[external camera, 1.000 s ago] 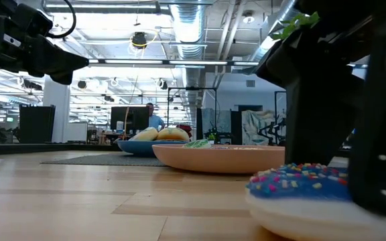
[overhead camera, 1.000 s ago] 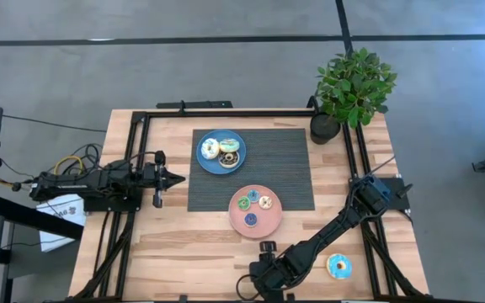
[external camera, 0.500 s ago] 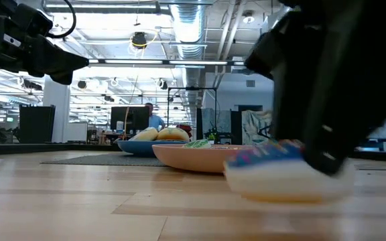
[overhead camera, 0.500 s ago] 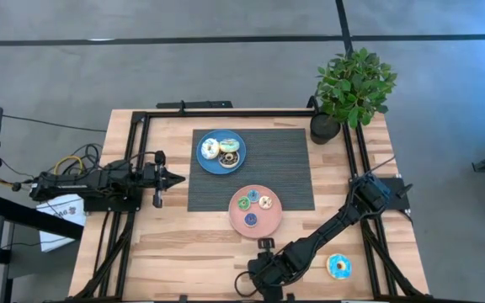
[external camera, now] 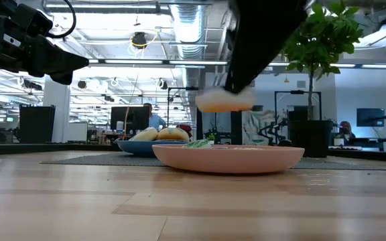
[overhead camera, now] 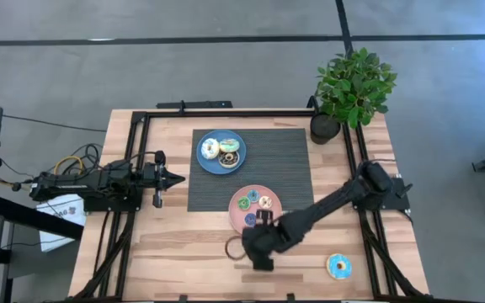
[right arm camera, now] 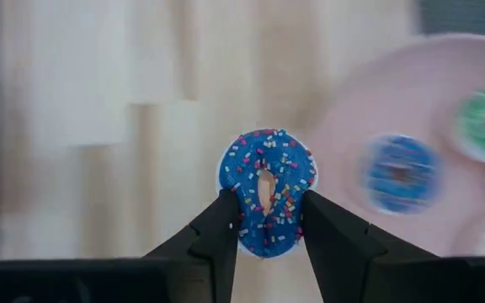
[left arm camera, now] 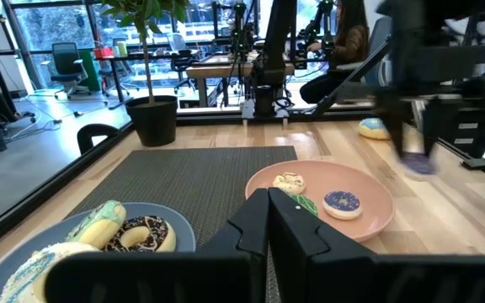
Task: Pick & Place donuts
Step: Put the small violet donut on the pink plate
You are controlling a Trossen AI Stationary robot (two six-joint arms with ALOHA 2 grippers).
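My right gripper [overhead camera: 247,248] hangs over the bare wood just near of the pink plate [overhead camera: 269,220], shut on a blue sprinkled donut [right arm camera: 266,189]. In the low view that donut [external camera: 224,100] hangs in the air above the pink plate's rim [external camera: 228,158]. The pink plate holds a green, a light blue, a cream and a dark blue donut [left arm camera: 342,201]. A blue plate [overhead camera: 211,163] on the dark mat carries three more donuts. One blue-iced donut [overhead camera: 338,267] lies flat on the wood near the right near corner. My left gripper [overhead camera: 179,178] waits shut, left of the mat. My right gripper pinches the blue sprinkled donut by two opposite sides of its outer rim [right arm camera: 236,202], one finger [right arm camera: 222,231] on each side. The fingers come from above, pointing down. The donut is lifted clear of the table, lying about level with its iced face up.
A potted plant [overhead camera: 354,88] stands at the far right corner. A dark ribbed mat [overhead camera: 289,168] lies under the blue plate and the pink plate's far part. Black frame rails [overhead camera: 362,160] run along the table's sides. Bare wood lies along the near edge.
My right gripper was at the near edge, fingers around the blue sprinkled donut lying on the wood. It has lifted the donut clear and swung away from the near edge, up and toward the pink plate, the arm stretching out across the table.
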